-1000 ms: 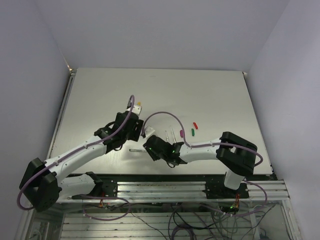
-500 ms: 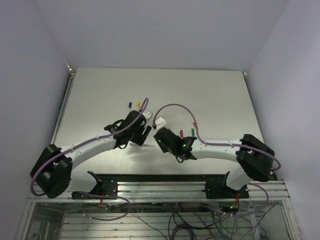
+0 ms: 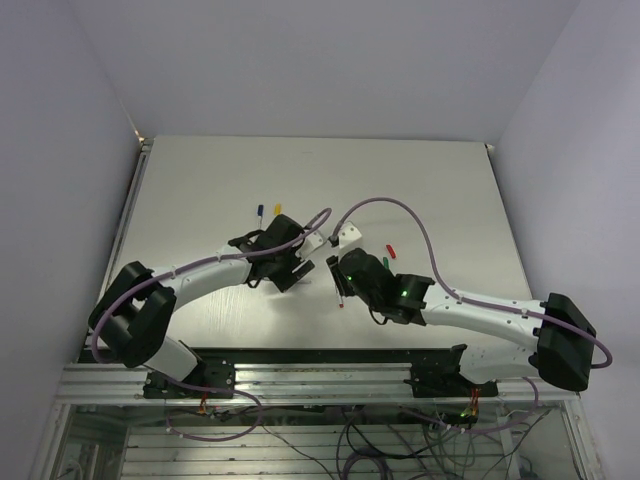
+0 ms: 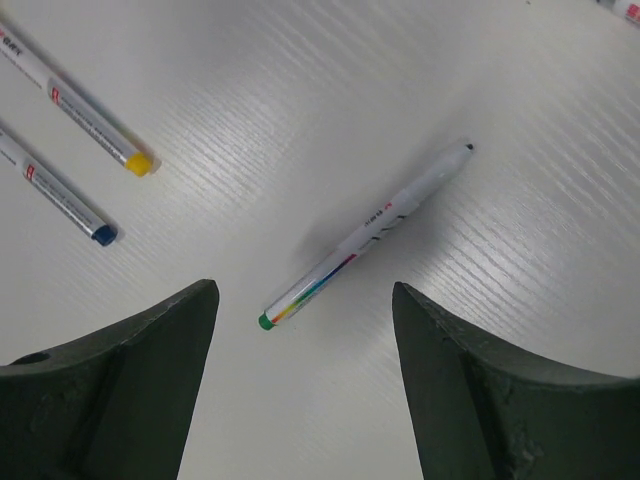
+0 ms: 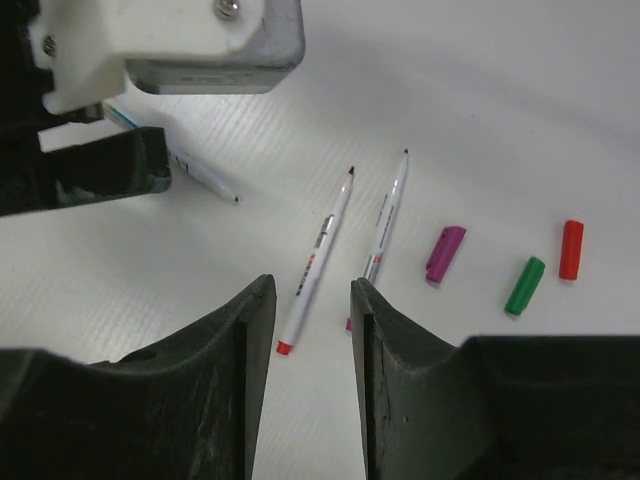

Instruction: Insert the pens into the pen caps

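My left gripper (image 4: 302, 300) hangs open over a pen with a green end (image 4: 365, 235) that lies on the table between its jaws. Two more pens, one with a yellow end (image 4: 140, 163) and one with a blue end (image 4: 104, 235), lie to its left. My right gripper (image 5: 312, 290) is open well above a pen with a red end (image 5: 315, 262). A pen with a magenta end (image 5: 383, 215) lies beside it. To the right lie the magenta (image 5: 445, 253), green (image 5: 524, 285) and red (image 5: 571, 249) pen caps. In the top view both grippers (image 3: 303, 265) (image 3: 343, 278) sit close together.
The left gripper's black finger (image 5: 100, 170) and white wrist housing (image 5: 170, 40) fill the top left of the right wrist view, close to my right gripper. Purple cables loop above both wrists. The white table (image 3: 430, 190) stretches away behind the arms.
The left gripper has left the yellow and blue pens and moved right. The right arm has stretched out, carrying its gripper right and farther onto the table.
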